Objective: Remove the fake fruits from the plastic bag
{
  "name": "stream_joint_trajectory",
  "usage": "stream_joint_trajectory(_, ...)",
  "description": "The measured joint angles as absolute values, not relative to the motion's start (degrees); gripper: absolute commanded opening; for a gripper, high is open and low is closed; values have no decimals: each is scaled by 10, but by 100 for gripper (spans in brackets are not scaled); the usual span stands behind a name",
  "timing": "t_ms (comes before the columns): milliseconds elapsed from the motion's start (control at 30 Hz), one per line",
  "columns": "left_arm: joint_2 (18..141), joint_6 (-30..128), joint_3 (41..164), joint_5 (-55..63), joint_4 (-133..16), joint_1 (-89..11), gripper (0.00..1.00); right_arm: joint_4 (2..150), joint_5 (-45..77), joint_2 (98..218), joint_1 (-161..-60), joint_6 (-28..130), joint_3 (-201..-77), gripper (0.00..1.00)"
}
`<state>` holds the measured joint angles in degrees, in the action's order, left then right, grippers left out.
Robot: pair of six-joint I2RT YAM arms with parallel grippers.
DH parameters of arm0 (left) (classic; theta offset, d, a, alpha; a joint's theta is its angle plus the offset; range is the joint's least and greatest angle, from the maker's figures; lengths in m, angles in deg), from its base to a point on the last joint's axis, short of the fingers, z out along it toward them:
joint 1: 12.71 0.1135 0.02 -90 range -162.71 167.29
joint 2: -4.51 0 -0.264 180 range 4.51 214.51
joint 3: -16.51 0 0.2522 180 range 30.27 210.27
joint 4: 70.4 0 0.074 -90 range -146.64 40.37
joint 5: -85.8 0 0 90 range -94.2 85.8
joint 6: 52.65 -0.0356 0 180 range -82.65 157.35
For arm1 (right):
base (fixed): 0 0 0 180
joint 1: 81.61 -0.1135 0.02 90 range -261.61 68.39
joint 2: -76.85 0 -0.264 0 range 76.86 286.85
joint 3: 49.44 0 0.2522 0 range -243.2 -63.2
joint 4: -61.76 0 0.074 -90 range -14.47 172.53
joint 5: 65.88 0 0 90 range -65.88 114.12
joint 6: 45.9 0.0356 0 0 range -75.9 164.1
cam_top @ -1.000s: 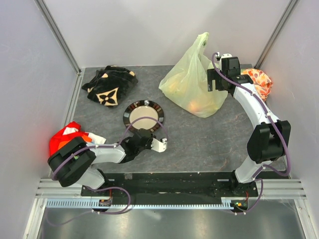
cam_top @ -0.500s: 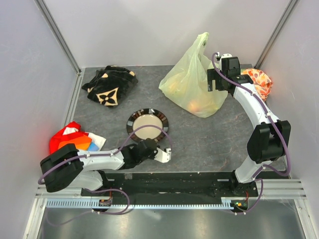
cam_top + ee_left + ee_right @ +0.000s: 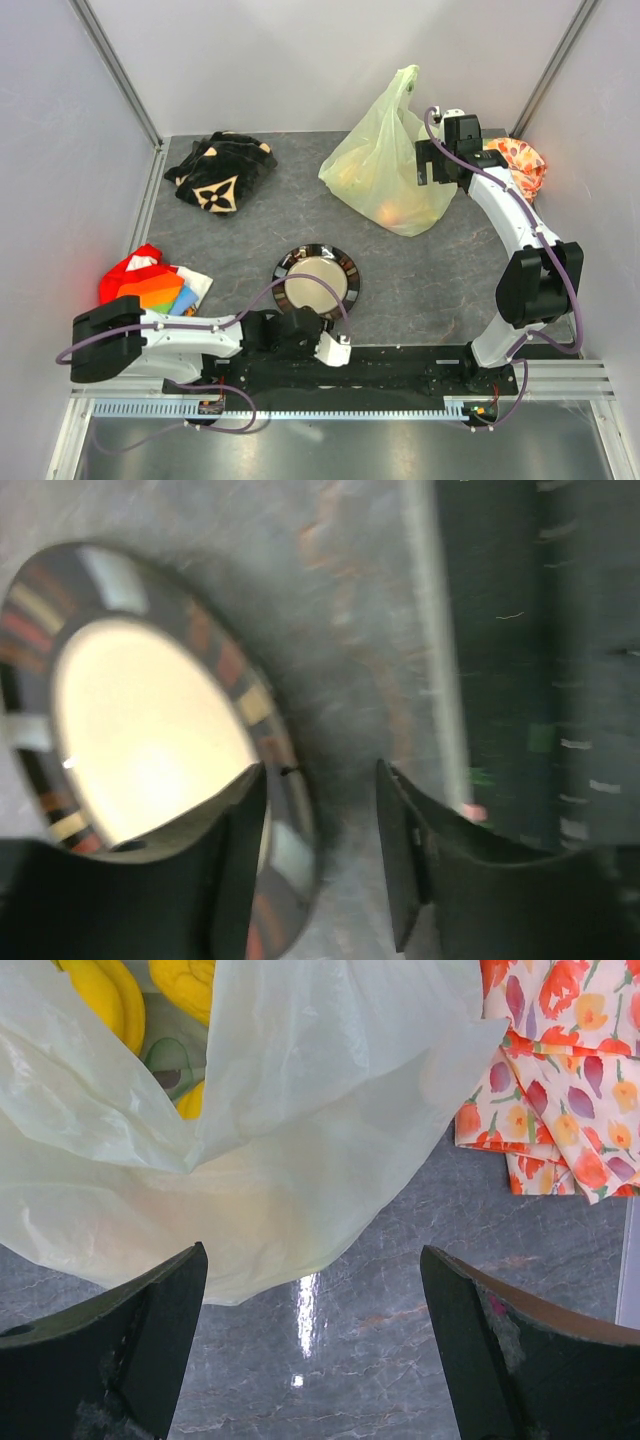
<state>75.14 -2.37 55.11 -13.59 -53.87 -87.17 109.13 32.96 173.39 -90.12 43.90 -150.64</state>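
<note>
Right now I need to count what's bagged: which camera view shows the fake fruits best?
The right wrist view: yellow fake fruits show close and sharp among folds of the plastic bag. Top external gives only a yellow-orange blur through the film; left wrist shows none, only a plate.

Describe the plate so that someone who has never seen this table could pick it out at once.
On the grey table, look near the front edge, by the left claw. The plate lies there: round, cream-centred, with a dark rim of coloured blocks, the only dish among cloths and the plastic bag.
</note>
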Motion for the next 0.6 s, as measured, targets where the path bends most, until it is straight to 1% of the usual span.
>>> stream_joint_trajectory(100, 719, -14, 550, -78, -506, -877, 70, 1107, 329, 1734, -901, 439, -1515, 94)
stream_joint_trajectory(133, 701, -9, 550, -64, -488, -876, 75, 1114, 329, 1734, -901, 437, -1524, 94)
stream_joint_trajectory(200, 660, 1, 556, -39, -451, -876, 81, 1125, 331, 1733, -901, 435, -1548, 94)
stream_joint_trajectory(267, 625, 6, 577, -20, -420, -863, 83, 1130, 339, 1732, -901, 438, -1576, 94)
stream_joint_trajectory(333, 607, 8, 620, -3, -406, -828, 84, 1130, 346, 1732, -899, 447, -1607, 94)
stream_joint_trajectory(433, 647, 16, 740, 19, -395, -733, 85, 1130, 349, 1733, -894, 463, -1658, 94)
stream_joint_trajectory(500, 720, 40, 869, 30, -391, -665, 85, 1124, 354, 1733, -892, 475, -1684, 94)
stream_joint_trajectory(600, 865, 102, 1106, 56, -375, -566, 86, 1118, 364, 1744, -890, 491, -1704, 94)
